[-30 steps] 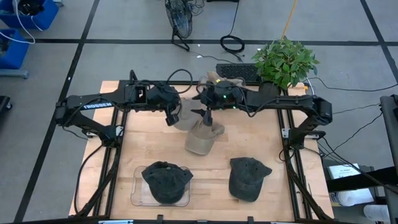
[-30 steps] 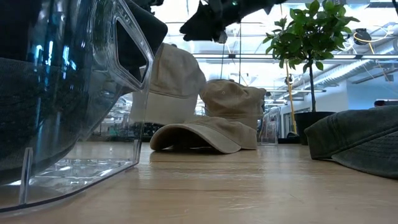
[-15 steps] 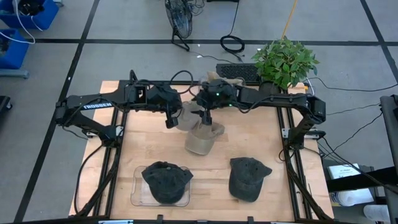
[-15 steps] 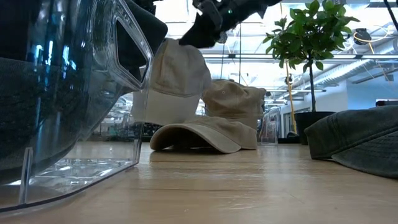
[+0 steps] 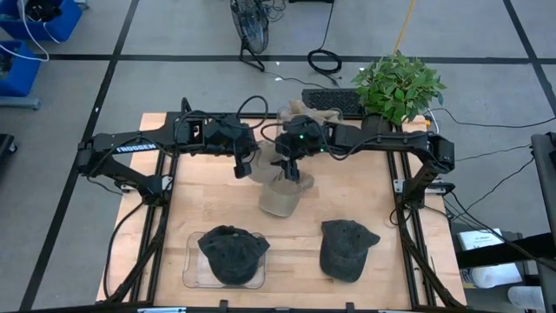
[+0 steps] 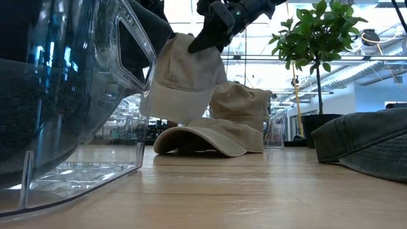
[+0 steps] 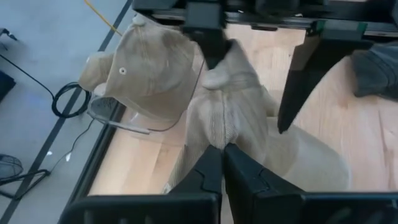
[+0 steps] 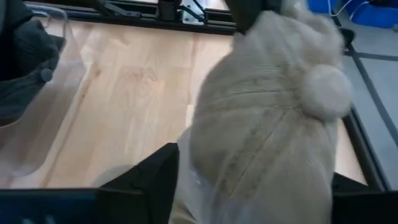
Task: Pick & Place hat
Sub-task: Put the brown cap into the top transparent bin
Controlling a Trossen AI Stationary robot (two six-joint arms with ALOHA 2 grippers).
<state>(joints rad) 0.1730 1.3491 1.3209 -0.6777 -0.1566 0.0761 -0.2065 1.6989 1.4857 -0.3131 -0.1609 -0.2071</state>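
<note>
A tan hat (image 6: 181, 79) hangs lifted between both grippers over the table's middle (image 5: 265, 165). My left gripper (image 7: 222, 163) is shut on it. My right gripper (image 7: 249, 93) is open, its fingers straddling the hat's crown (image 8: 267, 124), whose top button (image 8: 323, 93) shows. A second tan hat (image 5: 280, 198) lies on its brim on the table below. A third tan hat (image 5: 304, 113) sits at the far edge. One dark hat (image 5: 232, 255) lies in a clear tray (image 5: 193, 269). Another dark hat (image 5: 347, 249) lies on the wood. My left gripper pinches a raised fold of the tan hat's crown cloth (image 7: 227, 138) between its two shut fingers. The hat is lifted clear and hangs tilted below them. My right gripper is open; one finger (image 7: 213, 50) rests against the hat's crown from above, and the other finger (image 7: 298, 87) stands apart.
A potted plant (image 5: 398, 85) stands at the table's far right corner. The clear tray fills the low view's left side (image 6: 76, 95). Bare wood (image 5: 208, 200) lies left of the resting tan hat. Black frame rails (image 5: 404, 217) run along the table's sides.
My right gripper has come down toward the lifted tan hat, and one finger has met its crown. The hat, held by my left gripper, has swung and tipped, its lower edge now leaning toward the left. The hats on the table have stayed put.
</note>
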